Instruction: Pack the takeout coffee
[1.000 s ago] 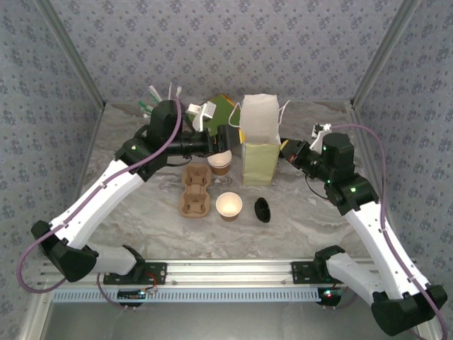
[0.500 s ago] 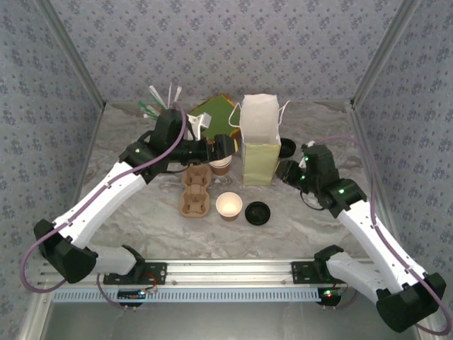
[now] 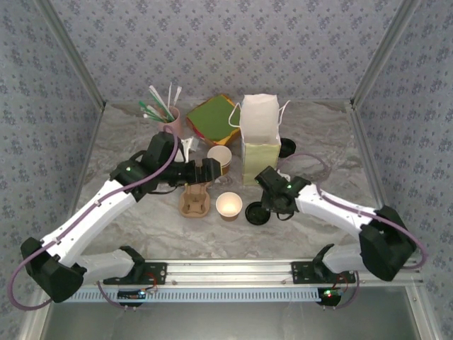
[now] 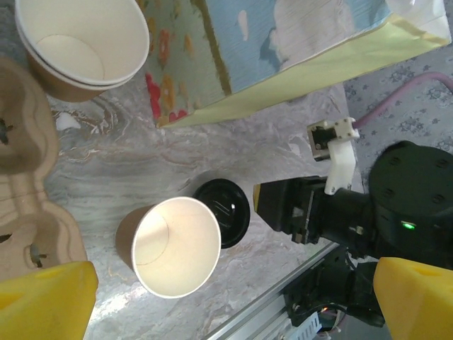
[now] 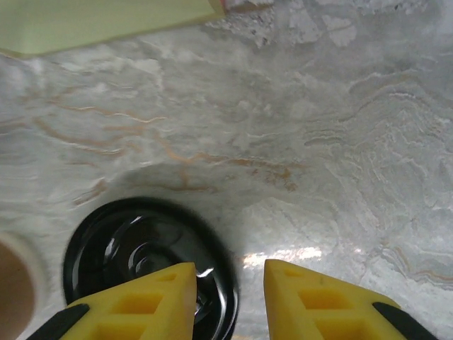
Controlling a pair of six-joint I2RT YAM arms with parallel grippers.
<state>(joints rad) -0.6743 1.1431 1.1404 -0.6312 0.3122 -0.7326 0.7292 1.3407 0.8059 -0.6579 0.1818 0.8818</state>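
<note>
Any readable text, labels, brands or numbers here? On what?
No text can be read in any view.
Paper bag: picture print of clouds and flowers, no words.
Black lid: raised moulding, too blurred to read.
Open cup and cup carrier: plain.

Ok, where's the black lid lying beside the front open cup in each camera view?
Top external: black lid on the table, just right of the front cup.
Left wrist: near the centre, upper right of that cup.
Right wrist: lower left of the picture.
Shared landmark: the paper bag, above the lid in every picture.
</note>
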